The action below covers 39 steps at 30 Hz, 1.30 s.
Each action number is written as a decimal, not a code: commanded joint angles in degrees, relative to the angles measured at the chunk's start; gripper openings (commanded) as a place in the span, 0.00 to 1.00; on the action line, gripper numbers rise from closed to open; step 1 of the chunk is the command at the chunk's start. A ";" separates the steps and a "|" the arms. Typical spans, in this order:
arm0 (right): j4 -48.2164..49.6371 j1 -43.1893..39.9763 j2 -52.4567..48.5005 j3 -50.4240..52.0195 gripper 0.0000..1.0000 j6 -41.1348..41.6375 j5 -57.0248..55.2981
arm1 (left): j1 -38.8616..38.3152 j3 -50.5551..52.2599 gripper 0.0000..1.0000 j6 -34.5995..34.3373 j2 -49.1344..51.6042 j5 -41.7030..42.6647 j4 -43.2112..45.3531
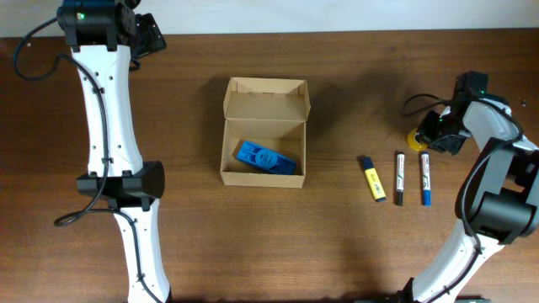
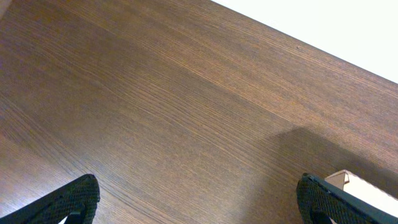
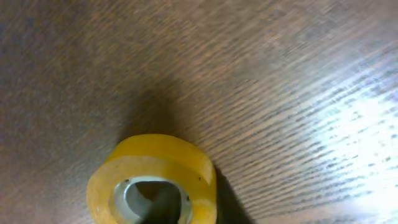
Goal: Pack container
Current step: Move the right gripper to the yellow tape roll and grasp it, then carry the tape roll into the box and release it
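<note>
yellow tape roll [image 3: 152,180] is at the lower left of the right wrist view, lying on the table [image 3: 280,74]. the right gripper [image 1: 440,129] is sitting at it with jaws pressed together, though i cannot tell whether they are pinching the roll. the left gripper [image 2: 199,202] is hovering aside, spread wide. the container [image 1: 263,178] is standing open mid-table, holding a blue item [image 1: 268,158], with three pens [image 1: 399,178] lying beside it. the tape pickup seems in hand; next is calling for a lift and carry over the box.

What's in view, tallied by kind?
Box: 1
Blue item in the box: 1
Pens: 3
Tape: 1
Total: 6
</note>
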<state>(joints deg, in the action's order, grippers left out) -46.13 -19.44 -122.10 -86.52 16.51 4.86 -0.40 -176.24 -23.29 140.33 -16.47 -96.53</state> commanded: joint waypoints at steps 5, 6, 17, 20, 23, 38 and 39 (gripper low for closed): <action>0.02 0.31 -2.60 0.37 0.04 0.28 1.22 | 0.20 0.28 1.00 0.90 -2.19 0.07 -0.13; -0.13 0.31 -2.60 0.33 0.04 0.26 1.77 | 0.20 0.28 1.00 0.90 -2.19 0.07 -0.13; -11.15 0.70 -0.28 -10.29 0.04 -8.35 7.39 | 0.20 0.28 1.00 0.90 -2.19 0.07 -0.13; -15.63 1.70 0.57 -16.41 0.04 -10.84 6.93 | 0.20 0.28 1.00 0.90 -2.19 0.07 -0.13; -19.37 4.00 1.64 -22.73 0.04 -13.40 6.91 | 0.20 0.28 1.00 0.90 -2.19 0.07 -0.13; -31.47 37.18 6.16 -42.38 0.04 -40.28 3.41 | 0.20 0.28 1.00 0.90 -2.19 0.07 -0.13; -31.80 39.60 6.12 -42.34 0.04 -41.94 2.10 | 0.20 0.28 1.00 0.90 -2.19 0.07 -0.15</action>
<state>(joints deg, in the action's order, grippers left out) -76.95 14.70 -117.25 -128.14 -16.29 10.00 -0.40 -176.24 -23.29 140.33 -16.47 -96.51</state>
